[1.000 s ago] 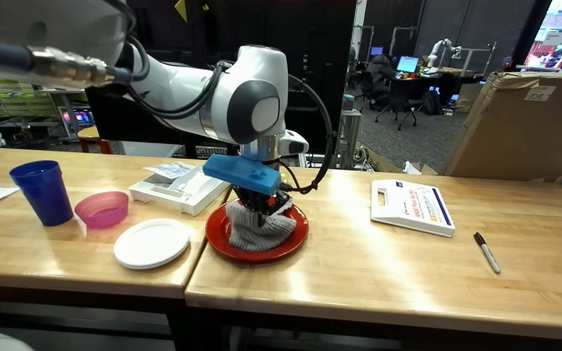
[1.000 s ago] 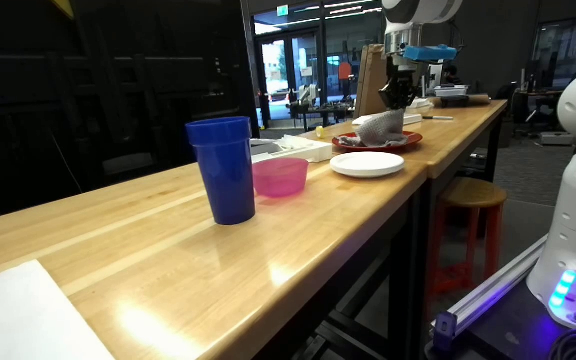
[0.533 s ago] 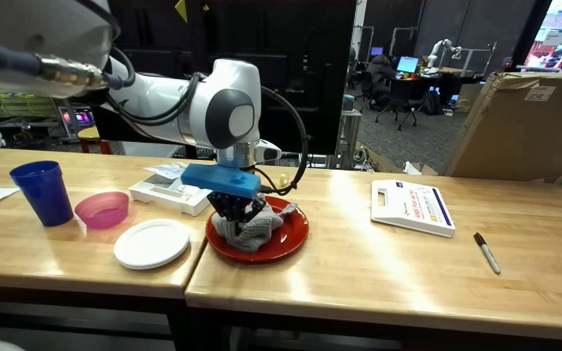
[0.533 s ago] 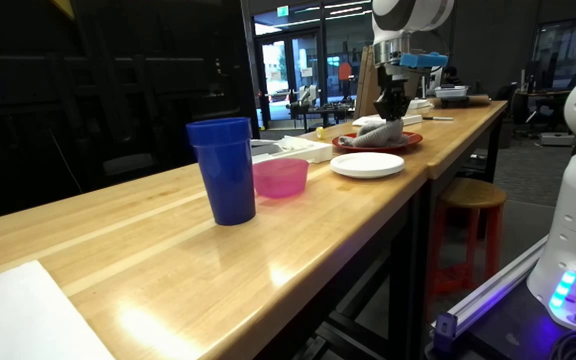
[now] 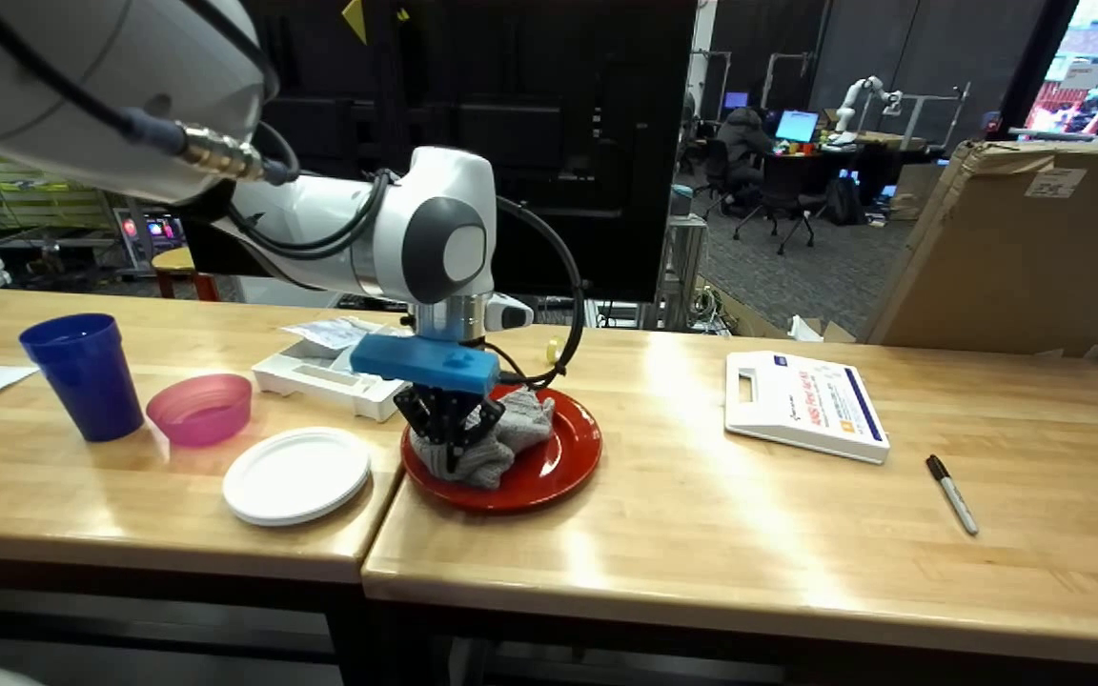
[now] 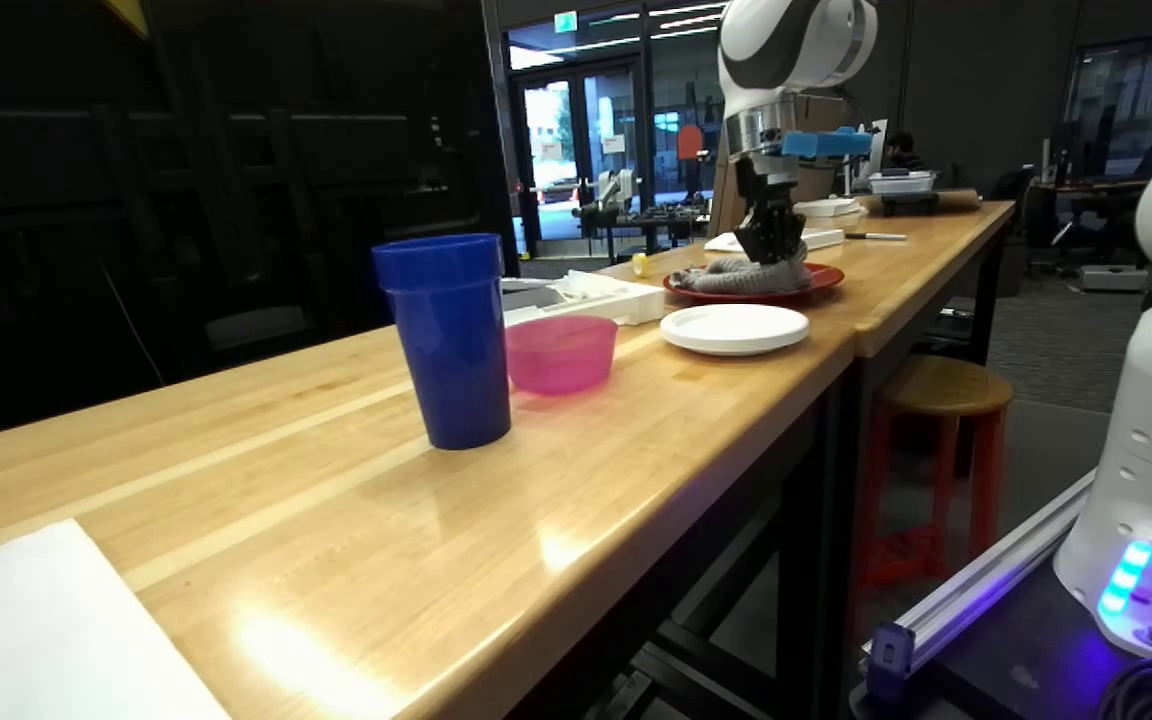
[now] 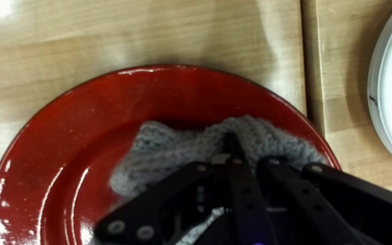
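A pale, straight-edged wooden table (image 5: 701, 562) carried a round, glossy red plate (image 7: 155, 88), on which lay a crumpled, grey knitted cloth (image 7: 168, 148). The black, jointed, two-fingered gripper (image 5: 452, 459) was clamped narrowly onto a fold of that cloth, low over the plate.

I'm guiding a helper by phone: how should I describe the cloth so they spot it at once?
Close to where the two wooden tables meet sits a red plate. The cloth lies bunched on it, pinched by the black gripper. Its grey, ribbed knit sets it apart from the smooth red plate and the white plates nearby.
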Robot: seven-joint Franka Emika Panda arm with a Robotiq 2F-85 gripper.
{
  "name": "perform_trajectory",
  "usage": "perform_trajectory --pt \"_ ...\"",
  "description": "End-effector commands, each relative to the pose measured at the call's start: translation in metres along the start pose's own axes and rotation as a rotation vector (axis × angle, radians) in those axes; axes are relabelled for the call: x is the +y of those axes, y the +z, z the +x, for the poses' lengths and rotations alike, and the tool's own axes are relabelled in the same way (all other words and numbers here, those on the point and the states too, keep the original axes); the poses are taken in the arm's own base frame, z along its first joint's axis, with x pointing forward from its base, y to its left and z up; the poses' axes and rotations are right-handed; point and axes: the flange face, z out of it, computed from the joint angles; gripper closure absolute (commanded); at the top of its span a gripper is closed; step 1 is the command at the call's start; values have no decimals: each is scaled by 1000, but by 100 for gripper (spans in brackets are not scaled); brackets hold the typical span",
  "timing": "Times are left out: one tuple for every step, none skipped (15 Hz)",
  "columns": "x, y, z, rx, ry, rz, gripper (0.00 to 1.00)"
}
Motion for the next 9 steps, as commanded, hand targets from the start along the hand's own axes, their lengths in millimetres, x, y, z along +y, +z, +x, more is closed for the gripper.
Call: perform_trajectory --pt "-2 19 28 -55 -15 12 99" --pt "-3 18 33 -55 -19 15 99" --pt "-6 16 38 -56 -22 16 99" --pt "-8 15 43 -54 -24 14 99" --pt "-9 14 46 -55 -29 12 99" --pt "-12 13 49 -57 -31 11 99" --pt "-13 13 52 -60 -33 10 99" --pt "-12 13 55 -62 -35 10 99" --pt "-13 12 56 -63 -36 10 99"
